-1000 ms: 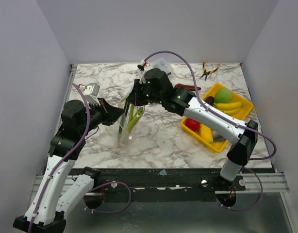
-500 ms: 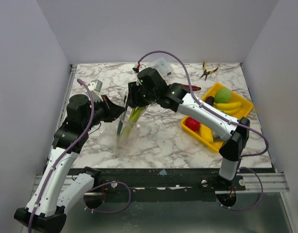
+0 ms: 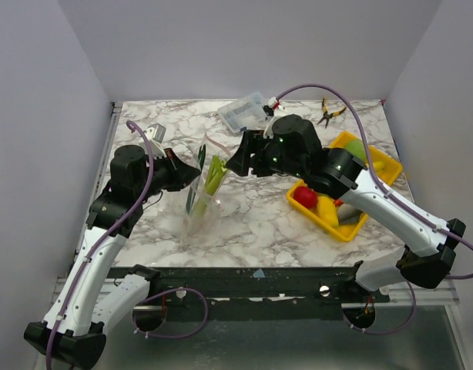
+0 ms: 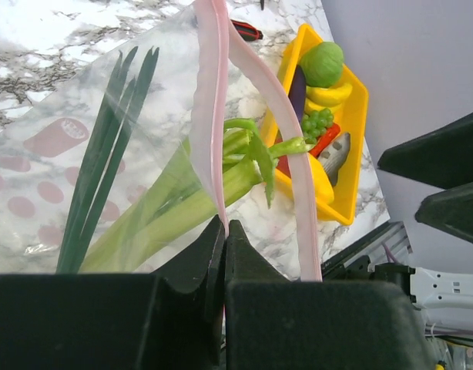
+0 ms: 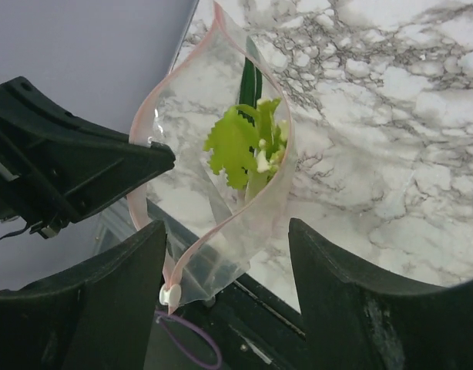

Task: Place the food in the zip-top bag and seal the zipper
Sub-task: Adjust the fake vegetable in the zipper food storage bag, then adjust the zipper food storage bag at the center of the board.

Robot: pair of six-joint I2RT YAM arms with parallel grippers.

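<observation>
1 celery in bag; 1 tomato in yel. tray.

Setting: I am working in a robotics lab test cell.
Enclosure: plain grey walls are boxing in my marble-patterned tabletop on three sides.
Mounting: my left arm and right arm are standing on a black metal rail.
Cabling: a purple cable is looping exposed.
Props: toy produce is sitting in a yellow tray.

Left fingers pinched together; right fingers spread apart.
</observation>
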